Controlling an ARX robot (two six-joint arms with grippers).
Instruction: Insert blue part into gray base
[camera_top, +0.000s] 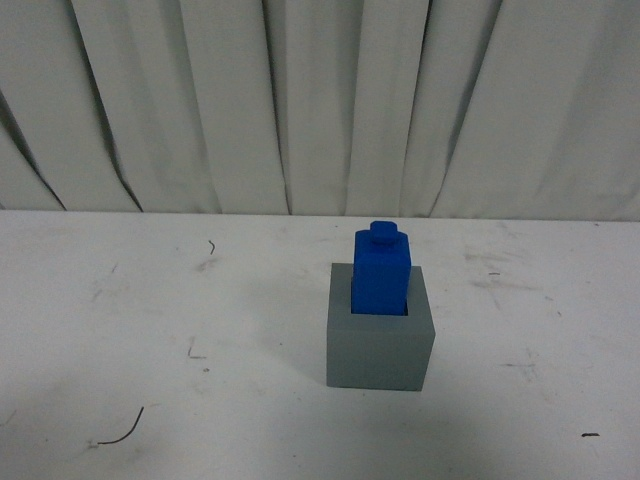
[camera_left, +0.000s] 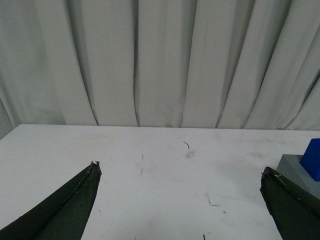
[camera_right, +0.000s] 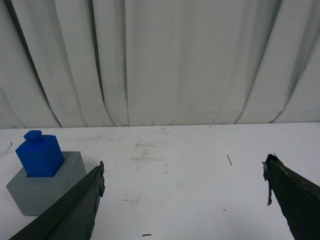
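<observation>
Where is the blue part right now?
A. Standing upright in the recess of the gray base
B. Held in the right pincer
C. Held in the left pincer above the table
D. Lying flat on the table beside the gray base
A: the blue part stands upright with its lower end sunk in the top recess of the gray base, and both pincers are open and empty.

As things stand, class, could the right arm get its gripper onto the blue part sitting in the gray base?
Probably yes. The right gripper is open and empty, and the blue part stands up out of the gray base, with bare table between them.
</observation>
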